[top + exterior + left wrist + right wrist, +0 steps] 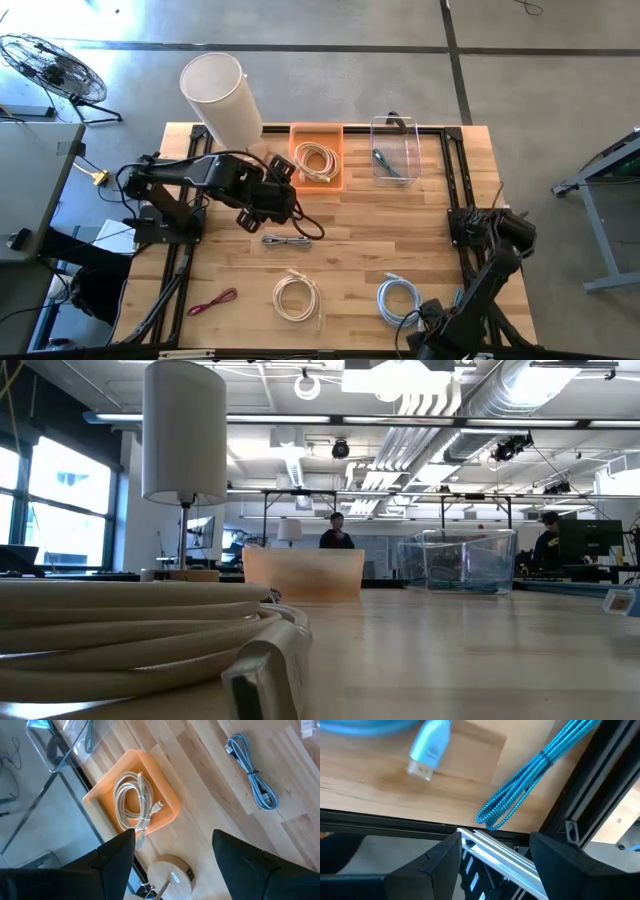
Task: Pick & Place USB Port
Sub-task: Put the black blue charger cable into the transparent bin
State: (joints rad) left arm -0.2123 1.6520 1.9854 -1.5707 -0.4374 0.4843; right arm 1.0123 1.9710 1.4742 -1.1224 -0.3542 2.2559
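Left gripper [283, 200] open and empty, hanging just near of the orange tray [317, 181], apparently after dropping off the cream cable [316, 158] coiled inside. Blue braided USB cable [285, 241] on the table by the right gripper, likely next. Right gripper [495, 851] moving near-right, fingers apart, holding nothing.

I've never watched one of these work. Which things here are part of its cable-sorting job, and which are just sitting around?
Job:
orange bin holding a cream cable
clear bin
grey braided cable
blue braided cable
cream coil
white-blue coil
pink cable
left gripper, open and empty

Lying about:
white lamp
floor fan
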